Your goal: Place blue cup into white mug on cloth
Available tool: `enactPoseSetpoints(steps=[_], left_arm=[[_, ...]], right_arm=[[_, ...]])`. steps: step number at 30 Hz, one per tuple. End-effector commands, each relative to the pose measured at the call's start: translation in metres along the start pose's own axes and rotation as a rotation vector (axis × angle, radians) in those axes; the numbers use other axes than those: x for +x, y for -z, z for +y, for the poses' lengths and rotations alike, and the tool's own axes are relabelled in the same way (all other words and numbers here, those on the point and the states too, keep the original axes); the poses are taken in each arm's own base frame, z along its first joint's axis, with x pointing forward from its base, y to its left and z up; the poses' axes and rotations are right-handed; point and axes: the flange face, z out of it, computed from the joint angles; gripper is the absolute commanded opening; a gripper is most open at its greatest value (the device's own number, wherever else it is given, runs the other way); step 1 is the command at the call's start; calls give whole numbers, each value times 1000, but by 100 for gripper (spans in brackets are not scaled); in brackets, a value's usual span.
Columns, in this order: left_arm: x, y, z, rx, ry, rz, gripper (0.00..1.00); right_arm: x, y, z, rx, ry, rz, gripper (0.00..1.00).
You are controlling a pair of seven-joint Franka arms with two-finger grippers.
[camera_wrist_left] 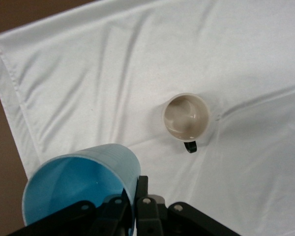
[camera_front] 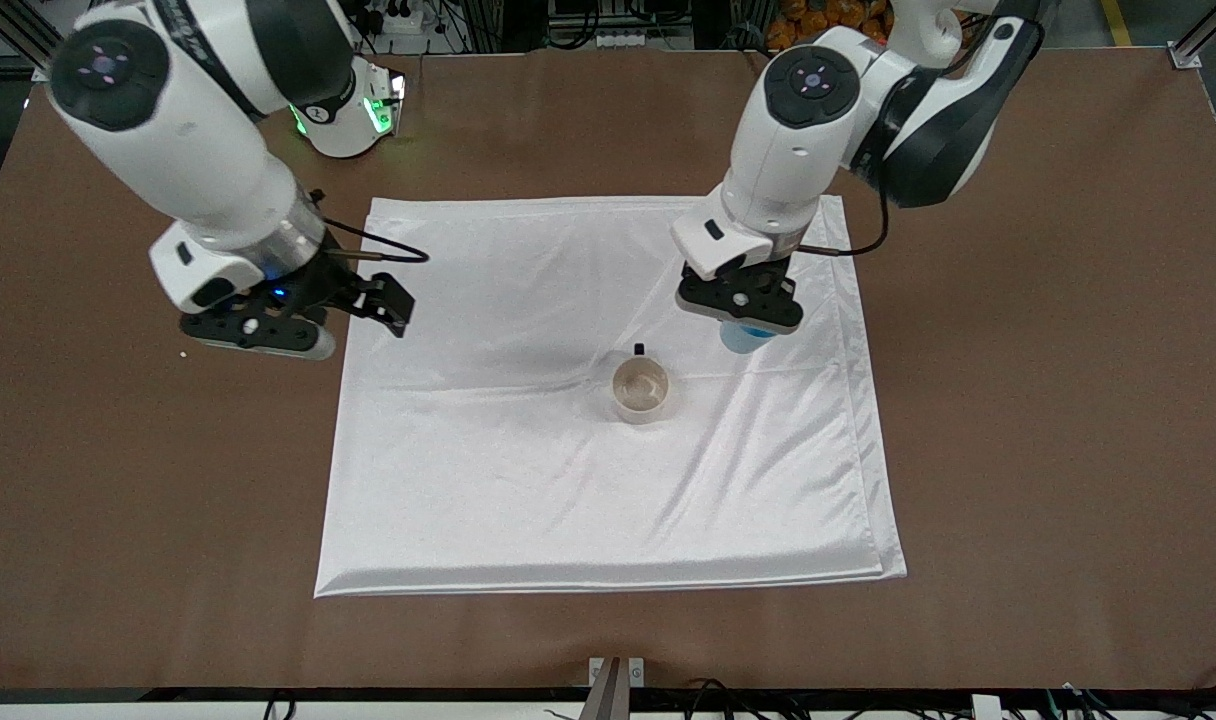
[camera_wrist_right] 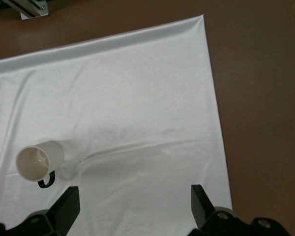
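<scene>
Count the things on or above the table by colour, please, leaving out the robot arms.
White: 2, the white mug and the cloth under it.
Blue: 1, the blue cup, held in the left gripper over the cloth.
Total: 3.

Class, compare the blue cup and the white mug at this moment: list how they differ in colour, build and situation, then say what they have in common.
Colour: the blue cup is light blue with a brighter blue inside; the white mug is cream-white.
Build: the white mug has a small black handle; the blue cup shows none.
Situation: the blue cup is gripped at its rim by the left gripper over the cloth; the white mug stands upright on the cloth, untouched.
Shared: both are round, open-topped and empty.
</scene>
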Motion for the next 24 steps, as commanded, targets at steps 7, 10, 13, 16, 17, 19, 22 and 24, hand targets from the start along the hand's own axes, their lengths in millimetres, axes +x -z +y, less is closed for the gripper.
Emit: enactPoseSetpoints(steps=[7, 10, 13, 16, 17, 19, 22, 24], left_arm=[[11, -59, 78, 30, -56, -48, 0], [13, -74, 90, 39, -49, -54, 0], [13, -90, 98, 51, -47, -58, 0], [15, -103, 104, 61, -52, -56, 0], [15, -106, 105, 64, -62, -55, 0], [17, -112, 104, 64, -65, -51, 0], [20, -122, 106, 52, -67, -40, 0], [22, -126, 108, 42, -68, -24, 0]], right_arm=[[14, 41, 106, -7, 44, 9, 100], [19, 46, 133, -21, 2, 10, 100], [23, 52, 157, -22, -38, 17, 100], [20, 50, 171, -28, -26, 10, 100], [18, 49, 179, -31, -17, 4, 100], [15, 48, 194, -32, 18, 1, 100], [17, 49, 213, -31, 67, 0, 100], [18, 51, 221, -32, 86, 0, 100]])
